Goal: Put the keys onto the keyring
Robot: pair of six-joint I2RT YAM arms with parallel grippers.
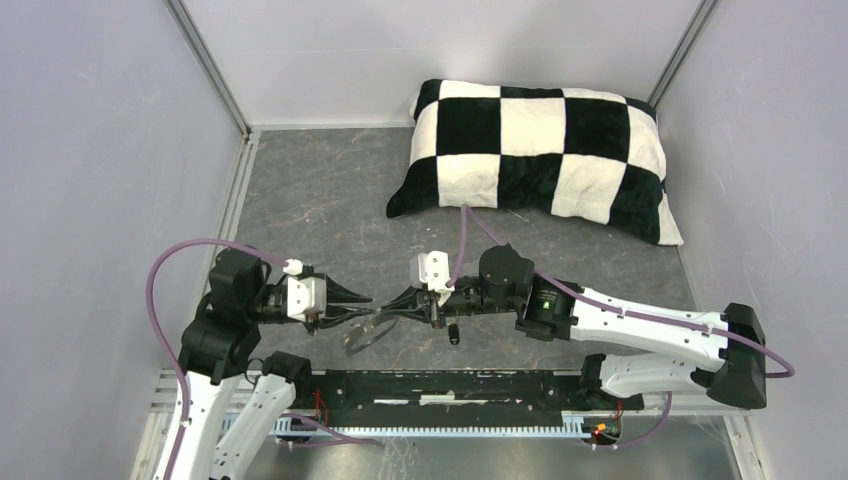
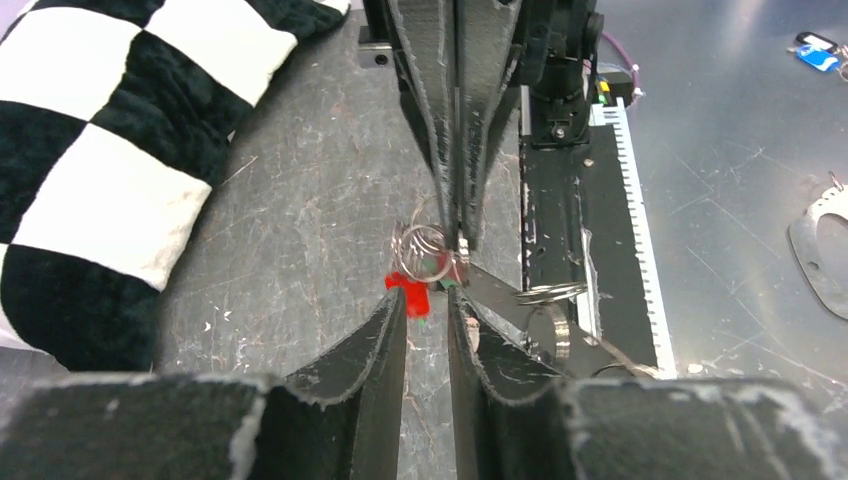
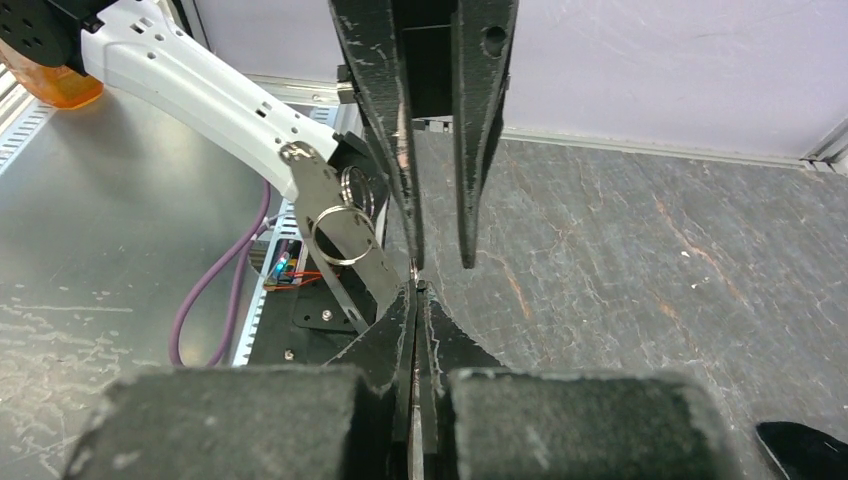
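The keyring [image 1: 365, 336], a flat grey fob carrying split rings, hangs between the two grippers. My right gripper [image 1: 388, 305] is shut on its thin edge [image 3: 417, 290], and the fob [image 3: 335, 225] slants away to the left. My left gripper [image 2: 428, 300] faces it tip to tip with a narrow gap between its fingers. A red key tag [image 2: 410, 294] sits at the left fingertip, with a green tag [image 2: 437, 270] and wire loops [image 2: 420, 245] just beyond, next to the right gripper [image 2: 460, 235]. A black oblong tag [image 1: 452, 332] shows below the right gripper.
A black-and-white checked pillow [image 1: 535, 150] lies at the back right of the grey mat. Grey walls close in on three sides. The black mounting rail [image 1: 450, 385] runs along the near edge, just under the grippers.
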